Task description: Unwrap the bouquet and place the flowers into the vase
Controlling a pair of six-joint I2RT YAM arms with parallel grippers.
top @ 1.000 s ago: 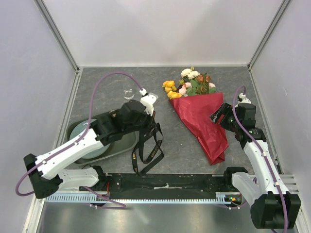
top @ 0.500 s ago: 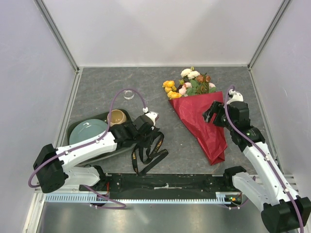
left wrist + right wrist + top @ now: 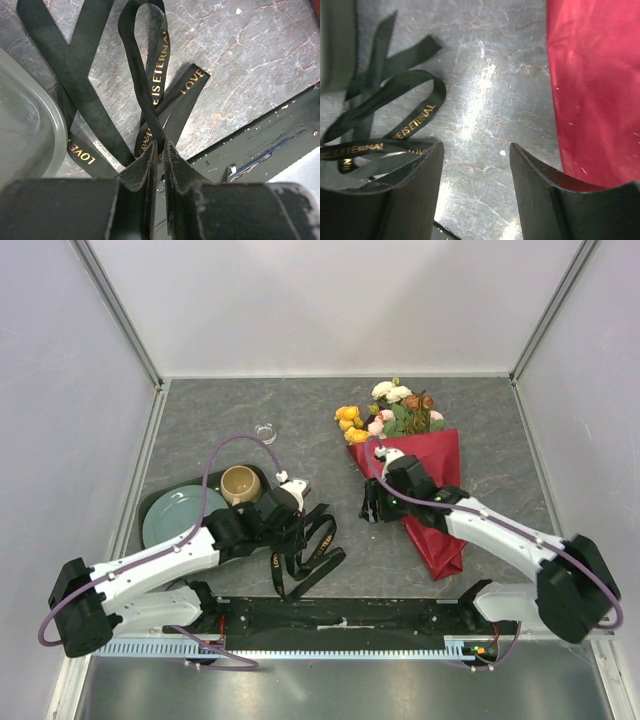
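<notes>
Overhead, the bouquet (image 3: 441,453) was seen lying at the right of the table (image 3: 330,440), still wrapped in its maroon paper, with the flowers (image 3: 392,412) (yellow, pink, cream and rust) spilling from its far end. The vase (image 3: 265,432) was found upright at the far left, well apart from the bouquet and beyond a dark tray (image 3: 150,506) on which a plate (image 3: 180,517) and a tan mug (image 3: 240,485) were set. The ribbon (image 3: 305,548) was spread loose on the table near the front rail, just right of the tray and apart from the paper. The left gripper (image 3: 293,523) was lowered onto the ribbon's far part. The right gripper (image 3: 371,504) was held just left of the paper, its arm laid across the wrap.

From the left wrist, the jaws were seen almost together, only a narrow slit being left between them. A looped strand of the gold-lettered ribbon was led right into that slit — whether it was pinched could not be told. The tray's rim was caught at the left.

From the right wrist, the jaws were seen spread wide with only bare table between the fingers (image 3: 415,175) — nothing was held. The maroon paper was seen at the right, the ribbon at the left.
</notes>
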